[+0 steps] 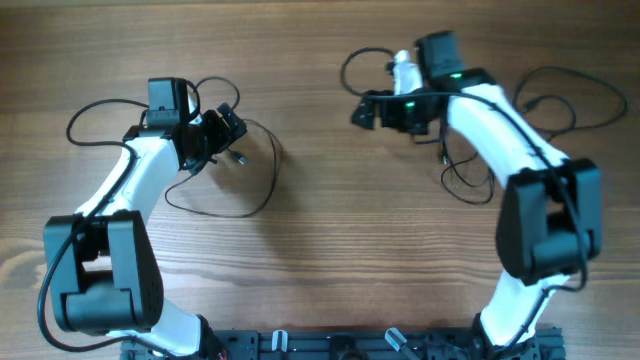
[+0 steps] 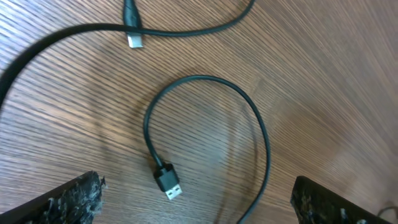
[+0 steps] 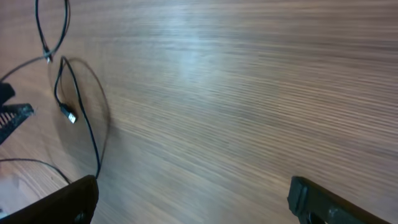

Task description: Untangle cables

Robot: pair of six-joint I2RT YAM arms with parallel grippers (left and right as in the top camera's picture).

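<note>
A thin black cable (image 1: 272,170) lies in a wide loop on the wood beside my left gripper (image 1: 234,135). In the left wrist view its USB plug (image 2: 169,182) rests on the table between my open fingers (image 2: 68,202), touching neither. A second plug (image 2: 134,38) lies further off, across another cord. My left gripper (image 2: 199,214) holds nothing. More black cables (image 1: 560,95) loop around the right arm. My right gripper (image 1: 358,108) is open over bare wood. In the right wrist view a cable with a small plug (image 3: 69,116) lies far to the left of my right gripper (image 3: 196,205).
A small loop of cord (image 1: 348,68) lies behind the right gripper, and another loop (image 1: 470,185) sits beside the right forearm. The arms' bases (image 1: 300,345) stand at the front edge. Bare wood table (image 1: 380,230) spreads between the arms.
</note>
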